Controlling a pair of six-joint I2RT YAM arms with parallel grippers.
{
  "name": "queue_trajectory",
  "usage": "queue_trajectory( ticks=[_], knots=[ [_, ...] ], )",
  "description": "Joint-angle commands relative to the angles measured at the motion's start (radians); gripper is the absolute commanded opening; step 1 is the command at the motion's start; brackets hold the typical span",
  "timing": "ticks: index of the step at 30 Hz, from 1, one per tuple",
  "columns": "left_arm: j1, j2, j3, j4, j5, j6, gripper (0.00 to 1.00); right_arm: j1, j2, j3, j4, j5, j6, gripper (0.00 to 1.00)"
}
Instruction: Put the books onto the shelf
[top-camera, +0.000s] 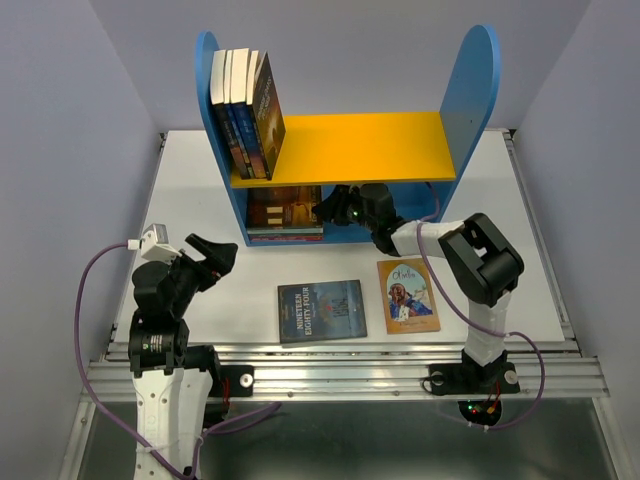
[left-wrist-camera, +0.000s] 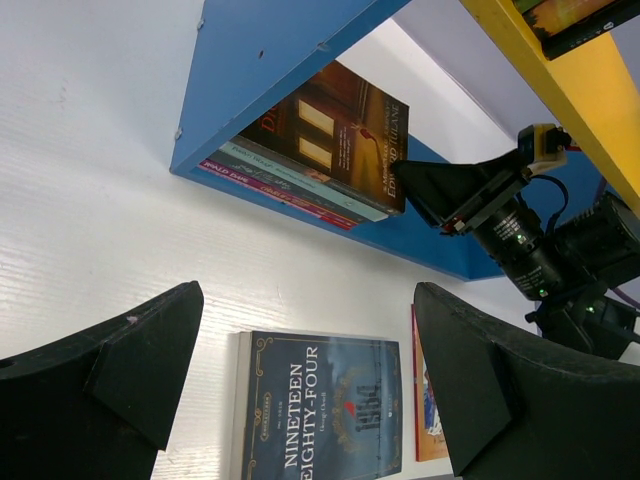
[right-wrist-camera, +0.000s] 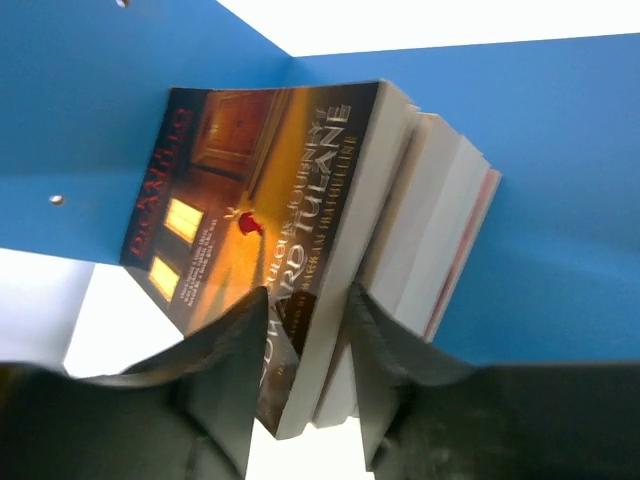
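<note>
Right gripper (right-wrist-camera: 305, 300), deep in the blue lower compartment of the shelf (top-camera: 345, 145), straddles the near edge of a brown-covered book (right-wrist-camera: 280, 200) topping the flat stack (top-camera: 285, 232) at the compartment's 9 o'clock end. Whether its fingers pinch the book cannot be told. The book should go in level and square with the stack, and the arm should back straight out toward 5 o'clock without dragging it. Left gripper (top-camera: 212, 252) hangs wide open at 8 o'clock. A dark blue book (top-camera: 321, 310) and a tan book (top-camera: 407, 295) lie near 6 o'clock.

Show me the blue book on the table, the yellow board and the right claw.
Blue book (top-camera: 322, 311), top view, middle of its cover.
Yellow board (top-camera: 370, 145), top view, bare middle.
Right claw (right-wrist-camera: 305, 300), right wrist view, between its fingertips.
</note>
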Motion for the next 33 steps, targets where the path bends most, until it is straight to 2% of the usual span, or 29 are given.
queue_trajectory(
  ticks=[1, 5, 6, 9, 14, 17, 19, 23, 24, 28, 33],
  knots=[
    [0.0, 0.007, -0.009, 0.027, 0.009, 0.019, 0.99, 0.01, -0.067, -0.041, -0.043, 0.061, 0.001, 0.49],
    [0.0, 0.036, -0.017, 0.021, 0.024, 0.011, 0.99, 0.01, -0.143, -0.117, -0.036, 0.087, 0.022, 0.62],
    [0.0, 0.053, -0.026, 0.024, 0.031, 0.008, 0.99, 0.01, -0.159, -0.133, -0.03, 0.101, 0.024, 0.7],
    [0.0, 0.091, -0.043, 0.03, 0.06, 0.007, 0.99, 0.01, -0.209, -0.176, -0.025, 0.104, 0.016, 0.83],
    [-0.012, 0.113, -0.068, 0.05, 0.075, -0.022, 0.99, 0.019, -0.275, -0.249, -0.005, 0.046, 0.056, 0.88],
    [-0.072, 0.148, -0.129, 0.088, 0.067, -0.07, 0.99, 0.019, -0.334, -0.334, -0.005, 0.035, 0.088, 1.0],
    [-0.148, 0.176, -0.16, 0.131, 0.037, -0.113, 0.99, 0.019, -0.381, -0.404, -0.006, 0.037, 0.107, 1.0],
    [-0.468, 0.283, -0.177, 0.229, -0.165, -0.226, 0.99, 0.055, -0.468, -0.518, -0.051, 0.043, 0.133, 1.0],
    [-0.504, 0.332, -0.158, 0.22, -0.198, -0.232, 0.99, 0.067, -0.505, -0.553, -0.063, 0.052, 0.141, 1.0],
    [-0.552, 0.409, -0.146, 0.182, -0.296, -0.258, 0.99, 0.078, -0.561, -0.602, -0.163, 0.06, 0.159, 1.0],
    [-0.57, 0.46, -0.212, 0.234, -0.275, -0.275, 0.99, 0.107, -0.611, -0.684, -0.192, 0.04, 0.206, 1.0]
  ],
)
